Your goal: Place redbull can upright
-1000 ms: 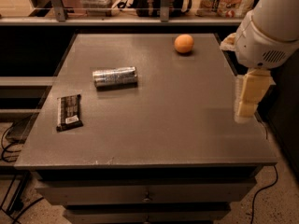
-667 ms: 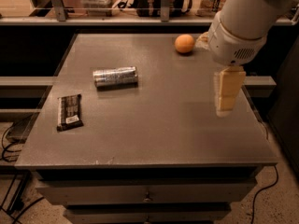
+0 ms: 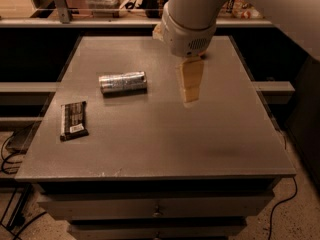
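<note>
**A:** The redbull can [image 3: 122, 82] sits left of centre in the frame. It's flat on its side on the grey worktop [image 3: 165, 149], with its long axis running left to right.

**B:** So nowhere near upright. Where's the claw [image 3: 191, 84]?

**A:** It's hanging point-down from the big white arm [image 3: 190, 24] in the upper middle of the frame. That puts it right of the can and well apart from it. It carries nothing, but whether it's wide or narrow, one cannot tell from here.

**B:** Why would it be held up there, off to one side?

**A:** It reads as an approach stance. Pointing down, clear of the surface, it can cross toward the can without scraping anything. The lift itself hasn't begun, so the task looks barely started.

**B:** And the dark snack bar [image 3: 73, 120], lower left by the worktop's edge?

**A:** It's apart from the can, below and to its left, so it's probably no obstacle.

**B:** Any risk?

**A:** A can on its side rolls. A nudge could send it toward the near or far edge, so the claw likely needs to close squarely across the body before tipping it up
</note>
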